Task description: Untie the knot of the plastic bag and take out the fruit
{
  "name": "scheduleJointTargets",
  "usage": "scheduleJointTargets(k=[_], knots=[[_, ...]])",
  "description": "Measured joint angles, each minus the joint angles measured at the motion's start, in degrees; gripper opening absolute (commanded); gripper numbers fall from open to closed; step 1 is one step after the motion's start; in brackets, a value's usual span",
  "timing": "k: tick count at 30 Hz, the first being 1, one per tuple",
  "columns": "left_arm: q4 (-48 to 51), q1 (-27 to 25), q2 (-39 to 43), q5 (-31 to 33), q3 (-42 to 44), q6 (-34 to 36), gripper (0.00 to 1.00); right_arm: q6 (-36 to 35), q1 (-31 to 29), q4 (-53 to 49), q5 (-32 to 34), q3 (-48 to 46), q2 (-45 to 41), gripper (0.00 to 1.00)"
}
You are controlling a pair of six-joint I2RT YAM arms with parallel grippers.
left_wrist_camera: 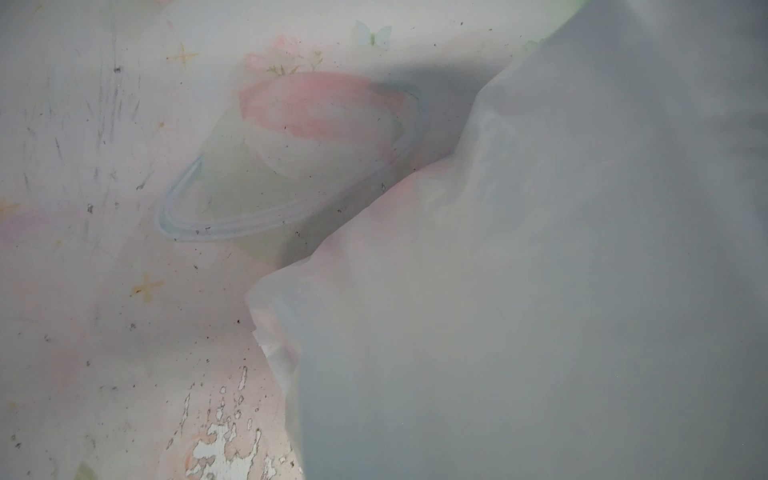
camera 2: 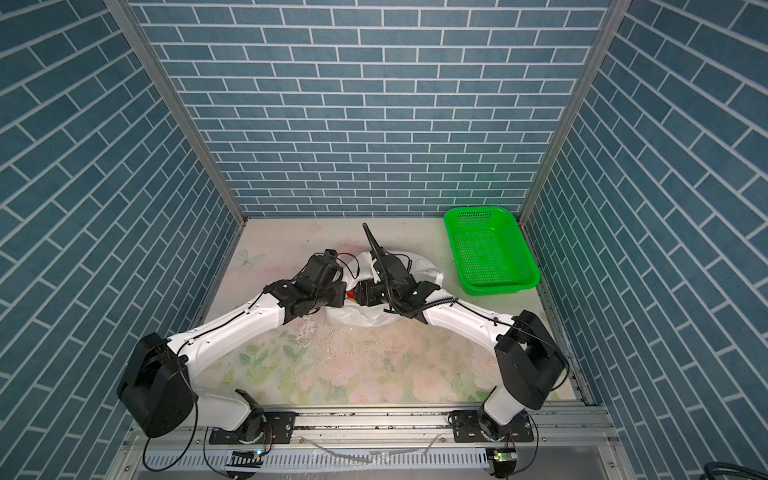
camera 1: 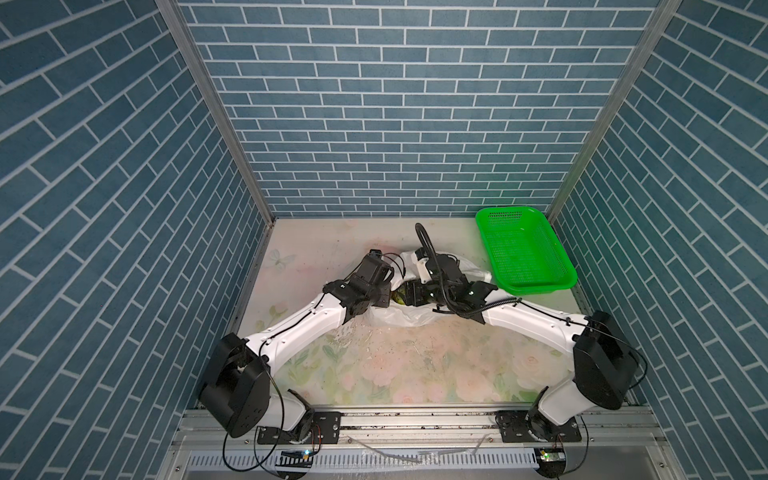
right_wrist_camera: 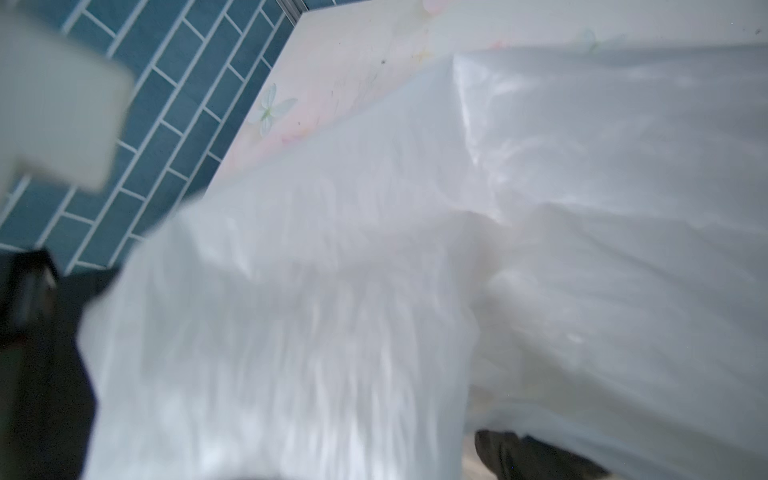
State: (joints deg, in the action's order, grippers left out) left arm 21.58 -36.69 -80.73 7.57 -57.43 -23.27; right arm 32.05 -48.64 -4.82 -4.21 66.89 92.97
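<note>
The white plastic bag (camera 1: 401,319) (camera 2: 362,318) lies crumpled mid-table beneath both wrists. My left gripper (camera 1: 387,292) and right gripper (camera 1: 409,293) meet tip to tip over it. Between them a bit of dark green fruit (camera 1: 398,296) shows, and a bit of red fruit (camera 2: 351,294). In the left wrist view the bag film (left_wrist_camera: 540,299) runs right up to the lens and hides the jaws, which are shut on it. Blurred bag plastic (right_wrist_camera: 353,299) also hides the right gripper's jaws in the right wrist view. The knot is hidden.
A green perforated basket (camera 1: 536,289) (camera 2: 492,287) with nothing in it stands at the back right, against the wall. Blue brick walls close in three sides. The floral tabletop (camera 1: 415,365) is worn and flaking near the bag's front.
</note>
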Motion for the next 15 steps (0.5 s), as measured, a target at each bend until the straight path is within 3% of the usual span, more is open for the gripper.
scheduleJointTargets(k=[4, 9, 15], knots=[[-3.26, -0.02, 1.46, -0.66, 2.43, 1.22, 0.00, 1.86, 1.79, 0.90, 2.97, 5.60, 7.23, 0.71], [-6.54, -0.09, 1.86, -2.08, 5.42, 2.38, 0.00, 4.20, 5.18, 5.29, 12.17, 6.47, 14.05, 0.72], [-6.99, -0.31, 3.28, -2.75, 7.56, 2.56, 0.00, 2.95, 12.72, 6.36, 23.93, 7.41, 14.69, 0.73]])
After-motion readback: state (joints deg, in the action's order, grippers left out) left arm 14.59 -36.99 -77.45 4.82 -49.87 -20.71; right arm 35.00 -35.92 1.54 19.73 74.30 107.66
